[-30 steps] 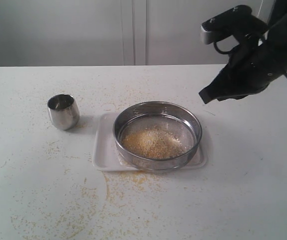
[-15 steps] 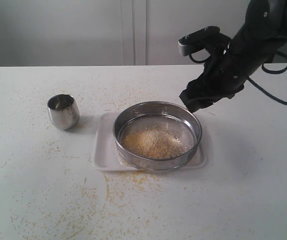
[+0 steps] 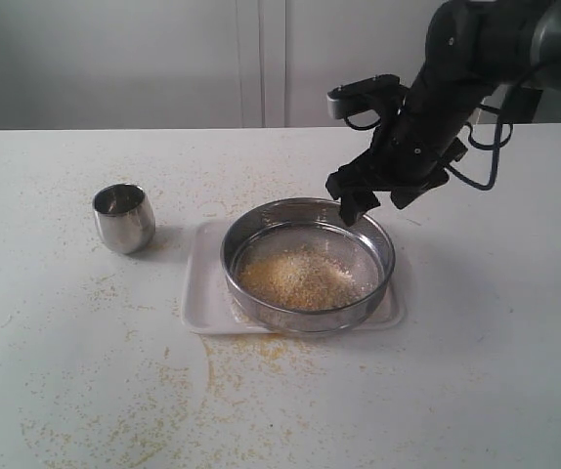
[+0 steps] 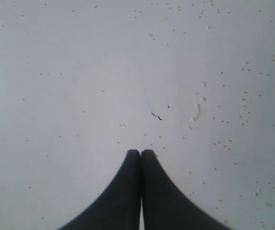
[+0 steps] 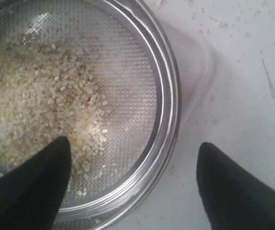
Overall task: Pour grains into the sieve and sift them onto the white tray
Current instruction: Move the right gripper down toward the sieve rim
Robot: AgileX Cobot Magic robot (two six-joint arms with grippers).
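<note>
The wide steel sieve (image 3: 308, 264) rests on the white tray (image 3: 200, 293) mid-table, with a pale heap of grains (image 3: 300, 278) on its mesh. My right gripper (image 3: 370, 200) hangs open just above the sieve's far right rim. In the right wrist view its two dark fingers straddle the sieve's rim (image 5: 168, 120), one finger (image 5: 32, 187) over the mesh and grains (image 5: 37, 110), the other (image 5: 238, 191) outside over the tray (image 5: 197, 72) and table. My left gripper (image 4: 140, 153) is shut on nothing over bare, grain-speckled table; it does not show in the exterior view.
A small rounded steel cup (image 3: 123, 217) stands upright to the left of the tray. Spilled yellow grains (image 3: 163, 391) litter the table in front of the tray and to the left. A white wall closes the far side.
The right arm has swung from the far right down and leftward, and its open gripper now stands over the sieve's far right rim. Sieve, tray and cup have not moved.
</note>
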